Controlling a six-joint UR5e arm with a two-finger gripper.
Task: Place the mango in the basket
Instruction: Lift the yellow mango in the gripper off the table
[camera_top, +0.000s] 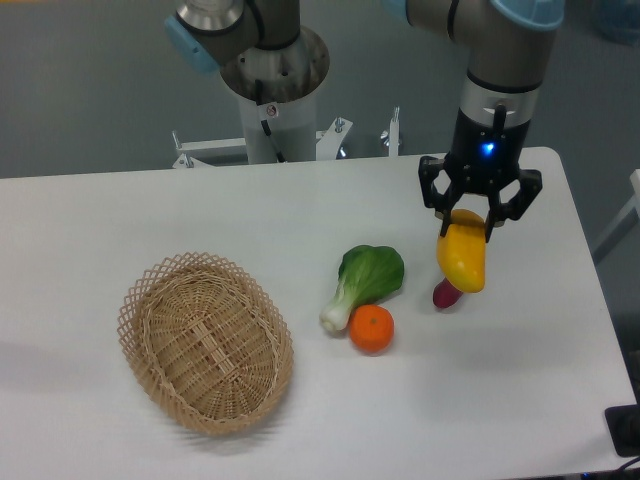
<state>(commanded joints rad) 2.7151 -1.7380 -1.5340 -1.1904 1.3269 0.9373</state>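
The mango (462, 258) is yellow shading to orange at top; the basket (205, 342) light tan lattice weave; the orange (371, 329) bright orange; the bok choy (364, 281) green and white; a half-hidden vegetable (446, 294) seems purple-red; the gripper (467, 228) black.

Lab — pedestal-mounted robot arm (262, 60), white table (200, 210).
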